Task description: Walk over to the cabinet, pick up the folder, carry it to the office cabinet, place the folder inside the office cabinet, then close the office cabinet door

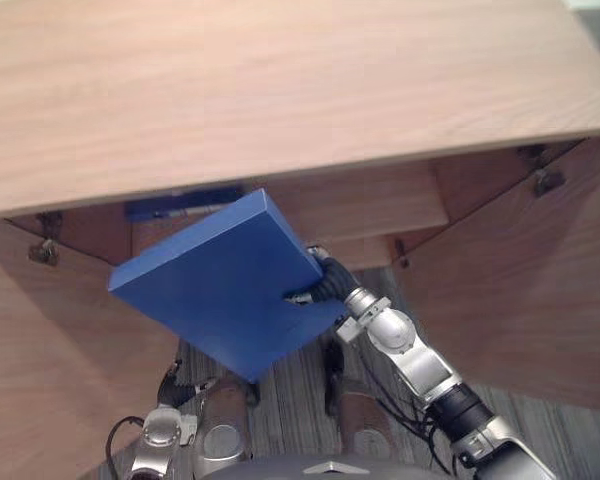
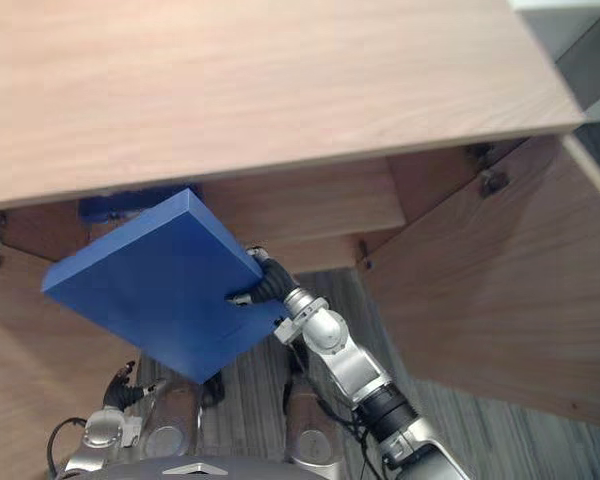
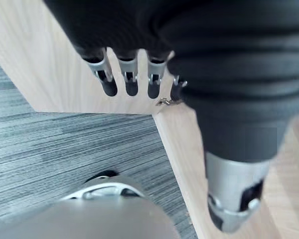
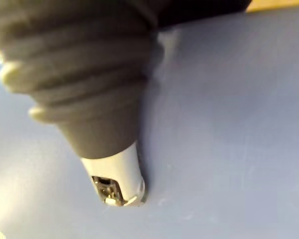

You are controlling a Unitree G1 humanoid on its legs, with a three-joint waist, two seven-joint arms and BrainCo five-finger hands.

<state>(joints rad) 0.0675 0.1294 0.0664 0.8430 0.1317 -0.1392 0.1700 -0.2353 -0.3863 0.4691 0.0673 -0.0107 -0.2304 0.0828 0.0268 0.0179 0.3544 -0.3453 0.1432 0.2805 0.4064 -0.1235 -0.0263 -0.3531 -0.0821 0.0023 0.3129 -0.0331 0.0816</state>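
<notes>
My right hand [image 1: 317, 284] had the blue folder [image 1: 215, 285] pinched at its edge, thumb on the top face, and held it tilted in front of the office cabinet [image 1: 280, 90], whose doors [image 1: 520, 290] stood open. Pickup and carry looked done to me, so what was left was sliding it onto the shelf [image 1: 370, 205] at 12 o'clock and shutting the doors. The left hand [image 3: 131, 75] hung low at 7 o'clock with relaxed fingers, holding nothing.

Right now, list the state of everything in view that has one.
folder: tilted, held in the air, not yet put away.
right hand: shut on the folder's edge, thumb on top.
left hand: open, holding nothing.
left cabinet door: open.
right cabinet door: open.
</notes>
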